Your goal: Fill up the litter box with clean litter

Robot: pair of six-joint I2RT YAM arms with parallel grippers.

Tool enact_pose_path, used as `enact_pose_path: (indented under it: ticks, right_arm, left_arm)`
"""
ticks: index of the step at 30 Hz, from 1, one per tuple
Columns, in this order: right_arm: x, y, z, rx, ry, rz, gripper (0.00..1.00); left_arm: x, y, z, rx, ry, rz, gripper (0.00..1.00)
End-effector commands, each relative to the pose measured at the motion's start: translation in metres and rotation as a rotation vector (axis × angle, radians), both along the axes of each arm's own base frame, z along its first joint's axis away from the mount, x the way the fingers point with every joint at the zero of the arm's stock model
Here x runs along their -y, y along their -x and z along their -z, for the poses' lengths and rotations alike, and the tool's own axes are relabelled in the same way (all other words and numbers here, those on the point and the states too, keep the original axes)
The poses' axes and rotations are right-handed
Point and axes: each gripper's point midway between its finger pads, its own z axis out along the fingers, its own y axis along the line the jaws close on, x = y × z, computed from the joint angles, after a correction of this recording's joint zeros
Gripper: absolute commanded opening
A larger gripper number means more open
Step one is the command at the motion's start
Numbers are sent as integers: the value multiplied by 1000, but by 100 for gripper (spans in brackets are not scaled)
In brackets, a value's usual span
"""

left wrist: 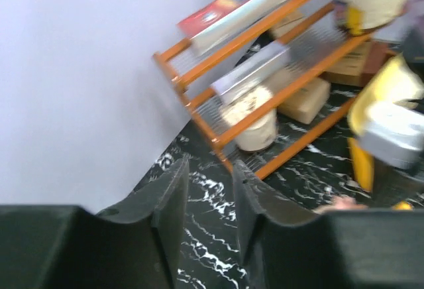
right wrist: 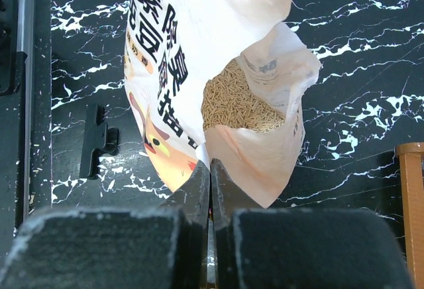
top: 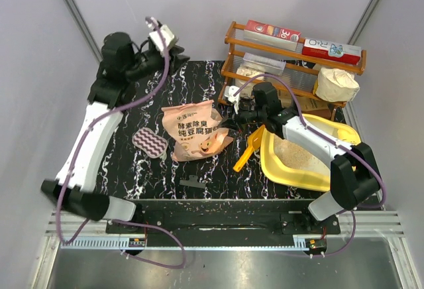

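Note:
The peach-orange litter bag (top: 195,130) lies on the black marble table, left of the yellow litter box (top: 281,171). The box holds a layer of pale beige litter (top: 298,153). My right gripper (top: 233,124) is at the bag's right edge. In the right wrist view the gripper (right wrist: 211,164) is shut on the rim of the bag (right wrist: 179,50), whose mouth gapes open and shows beige pellets (right wrist: 242,100). My left gripper (top: 175,54) is raised at the back left, far from the bag. In the left wrist view it (left wrist: 209,166) is open and empty.
A yellow-orange scoop (top: 248,150) leans at the box's left side. An orange rack (top: 291,63) with boxes and a white sack (top: 336,85) stands at the back right. A black clip (top: 192,183) and a striped pad (top: 151,142) lie near the bag.

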Motion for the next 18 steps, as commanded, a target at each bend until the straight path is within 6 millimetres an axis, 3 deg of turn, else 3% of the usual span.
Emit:
enact_pose_path:
  ticks: [1,2,5,9,18]
  right_arm:
    - [-2,-11,-18,74,-21,20,1]
    - [-2,-10,-19,78,-24,15,1]
    - [-2,-7,-23,80,-35,9,1]
    - [-3,-10,-27,86,-59,38,1]
    - [-4,-23,-35,98,-70,86,1]
  left_arm:
    - [-26,-99,72,-195,-70,-163,27]
    - [-24,-118,106,-280,-88,-148,23]
    - [-20,-134,151,-359,-126,-95,13]
    - [-7,-130,196,-429,-164,28,3]
    - [51,-74,224,-558,-111,356,0]
